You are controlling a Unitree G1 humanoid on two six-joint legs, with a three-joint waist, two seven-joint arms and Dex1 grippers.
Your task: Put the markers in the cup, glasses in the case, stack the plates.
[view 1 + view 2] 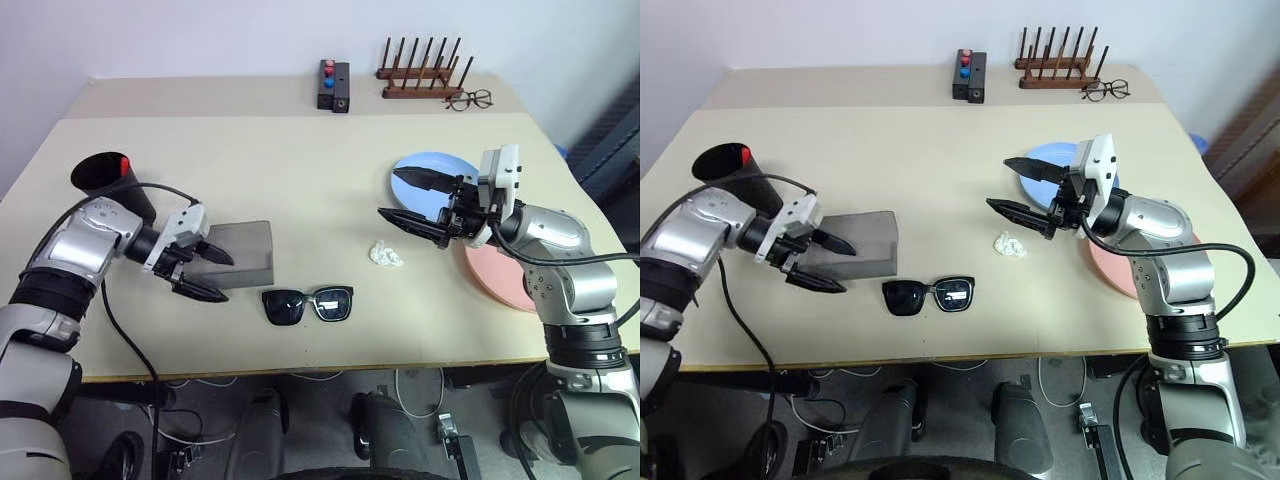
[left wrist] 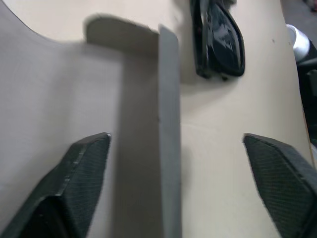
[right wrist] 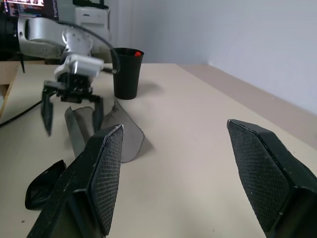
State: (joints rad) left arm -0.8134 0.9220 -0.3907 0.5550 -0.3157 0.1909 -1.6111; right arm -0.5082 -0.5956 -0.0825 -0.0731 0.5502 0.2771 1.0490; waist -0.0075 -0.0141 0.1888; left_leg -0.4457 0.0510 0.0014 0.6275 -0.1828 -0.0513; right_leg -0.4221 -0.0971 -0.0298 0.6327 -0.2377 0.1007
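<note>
Both pincers [image 1: 202, 270] [image 1: 412, 203] gape empty; the right one hides part of the blue plate [image 1: 425, 165].

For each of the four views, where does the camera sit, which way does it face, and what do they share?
Left eye view: head camera, looking forward and down over the table; both arms, left claw, right claw.
Right eye view: its stereo twin, same scene slightly shifted.
Left wrist view: on the left wrist, looking down between open fingers at the case and glasses.
Right wrist view: on the right wrist, looking level across the table toward the cup.
Shared: case and glasses show in all four.
</note>
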